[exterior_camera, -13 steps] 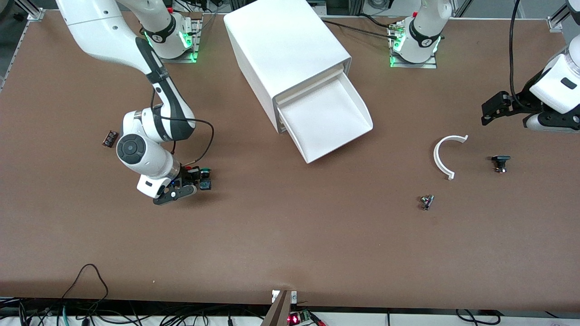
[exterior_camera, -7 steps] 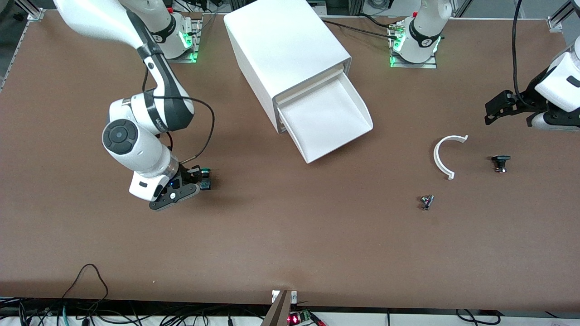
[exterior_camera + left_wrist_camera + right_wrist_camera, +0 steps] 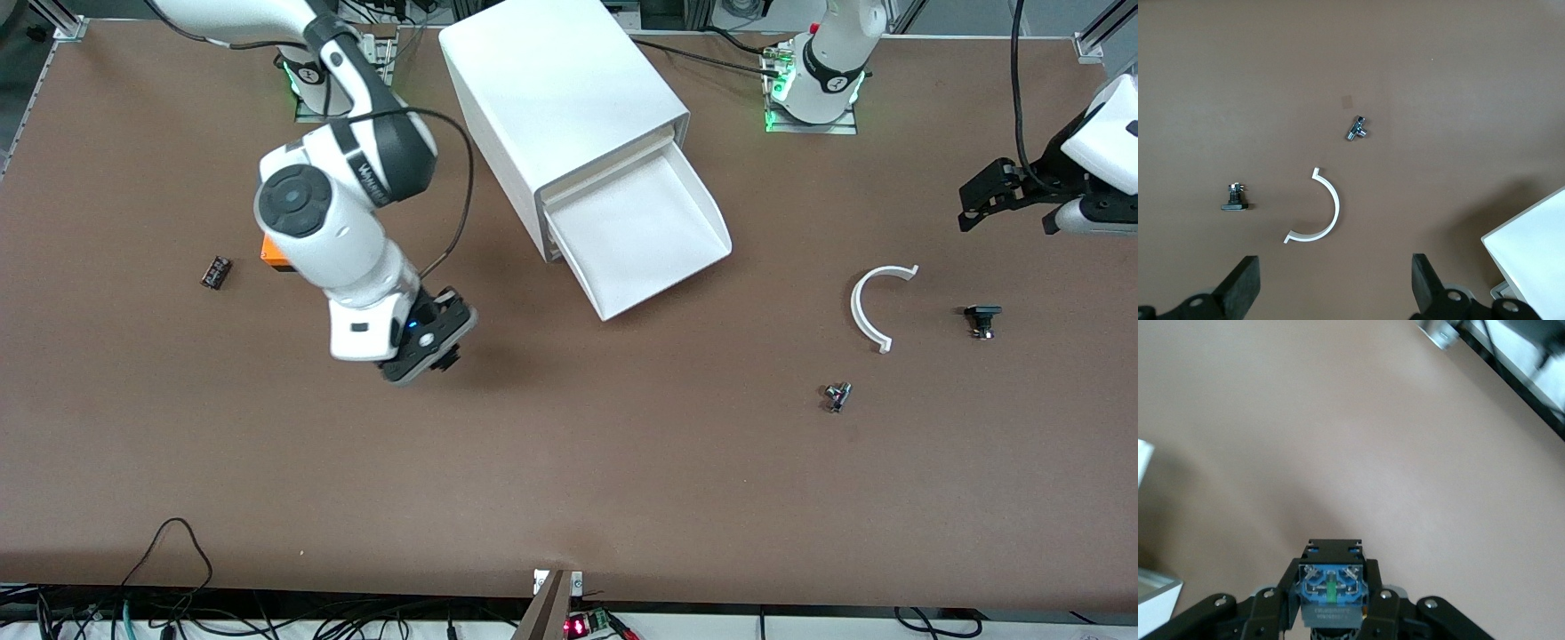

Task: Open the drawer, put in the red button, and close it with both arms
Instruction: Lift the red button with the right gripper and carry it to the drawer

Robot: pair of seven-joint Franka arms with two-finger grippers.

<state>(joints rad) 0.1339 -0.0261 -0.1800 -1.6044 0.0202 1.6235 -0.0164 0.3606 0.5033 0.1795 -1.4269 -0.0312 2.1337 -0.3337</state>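
R tool (image 3: 1331, 607) clamps button (image 3: 1331, 587), terminal end toward wrist, cap hidden, over table (image 3: 569, 498). L tool (image 3: 1331, 283) spread, waits over left-arm end.

One desk (image 3: 569, 498); one cabinet (image 3: 551, 89), top middle of the frame, with one drawer (image 3: 649, 231) pulled out; two arms, the right arm (image 3: 329, 240) and the left arm (image 3: 1102, 151); two grippers, the right gripper (image 3: 440, 351) and the left gripper (image 3: 982, 200); one button (image 3: 1331, 587), clamped in the right gripper, cap colour hidden; one white arc (image 3: 858, 311); one metal fitting (image 3: 837, 396); one black knob (image 3: 981, 318); one dark chip (image 3: 215, 271); one orange block (image 3: 271, 252).
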